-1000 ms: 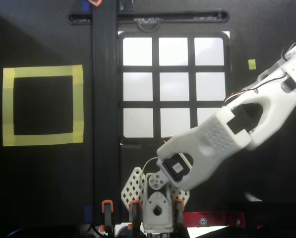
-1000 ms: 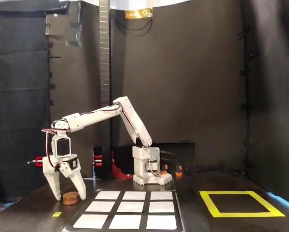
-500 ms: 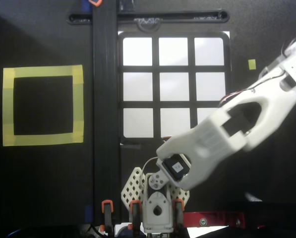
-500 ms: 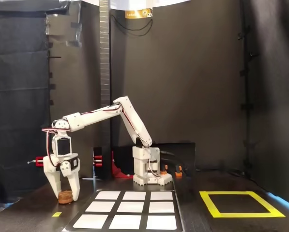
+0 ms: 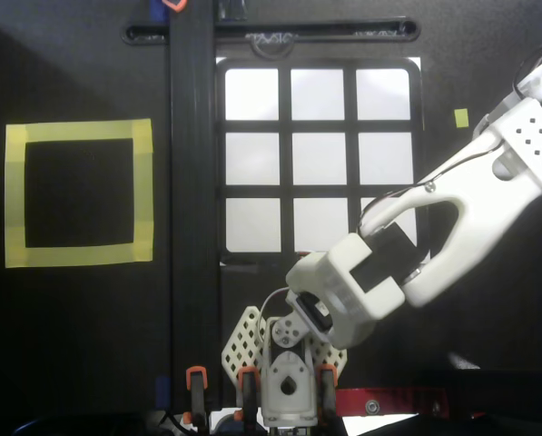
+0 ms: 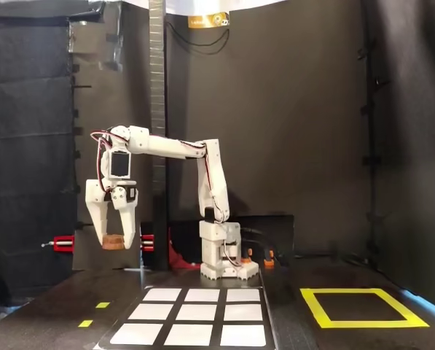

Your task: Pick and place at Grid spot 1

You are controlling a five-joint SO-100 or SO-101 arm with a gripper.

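Nine white cells make up the black-framed grid [image 5: 318,159], and all nine look bare in the overhead view, so you have placed nothing yet. Grid spot 1 [image 5: 251,94], the cell at the upper left of the grid in that view, lies fully exposed and well apart from the arm [image 5: 452,213], which crosses the frame from bottom centre to the right edge.

Your pick looks done. In the fixed view the gripper [image 6: 114,242] hangs high at the left of the frame, well above the table, with its fingers closed narrowly on a small brown object [image 6: 114,241] at their tips. What you have left, as far as I can judge, is carrying it over the grid, lowering onto the spot and letting go.

You cannot see the gripper or the object in the overhead view; the arm runs off the right edge before reaching them. The object is short, but too small to tell whether its shape is round. The yellow tape square [image 5: 78,193] at the left of the overhead view holds nothing you can see.
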